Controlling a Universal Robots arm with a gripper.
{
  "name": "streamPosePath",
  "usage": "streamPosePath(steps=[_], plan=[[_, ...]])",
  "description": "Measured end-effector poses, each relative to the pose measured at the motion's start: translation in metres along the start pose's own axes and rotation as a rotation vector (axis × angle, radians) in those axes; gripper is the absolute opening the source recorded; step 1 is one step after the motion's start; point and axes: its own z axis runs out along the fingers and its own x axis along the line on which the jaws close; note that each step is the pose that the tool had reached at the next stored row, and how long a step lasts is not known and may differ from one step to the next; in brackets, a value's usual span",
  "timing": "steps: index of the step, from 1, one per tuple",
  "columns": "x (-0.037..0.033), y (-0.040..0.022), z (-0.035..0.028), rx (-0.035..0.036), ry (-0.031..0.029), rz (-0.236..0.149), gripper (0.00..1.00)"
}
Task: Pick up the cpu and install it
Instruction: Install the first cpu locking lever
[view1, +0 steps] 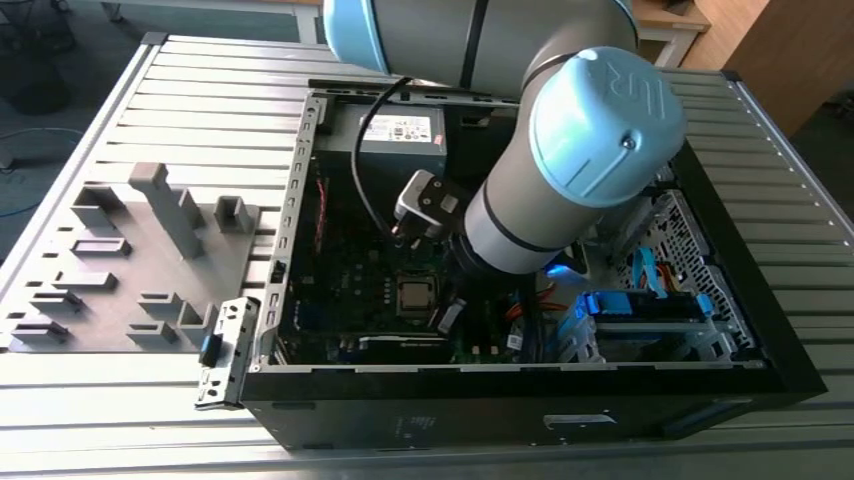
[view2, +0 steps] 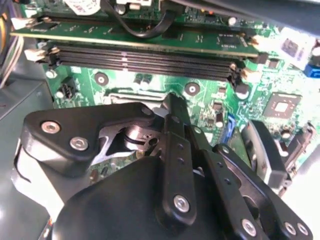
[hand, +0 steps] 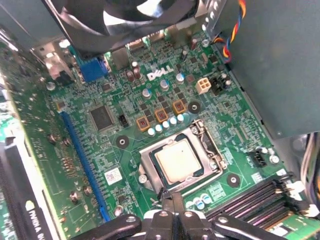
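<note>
Ribbed metal bench (view1: 160, 75) carries the open computer case (view1: 534, 420); arm is reaching down inside it, over the green motherboard (hand: 125, 115). The cpu (hand: 176, 161) lies flat in the socket frame (hand: 215, 150), already seated, silver top up; square, so no long axis to align. Gripper (hand: 172, 199) sits just beside the socket's near edge, tips aimed at the chip. Jaws pressed together, pinching nothing. Room is tight: memory slots (hand: 250, 197) on one side, fan (hand: 125, 20) overhead.
</note>
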Motion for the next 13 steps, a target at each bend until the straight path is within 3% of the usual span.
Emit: streamPosePath(steps=[2, 13], plan=[[-0.0003, 0.0014, -0.0060, 0.0001, 0.0001, 0.000, 0.12], [-0.0027, 0.0121, -0.0527, 0.0005, 0.0011, 0.000, 0.12]])
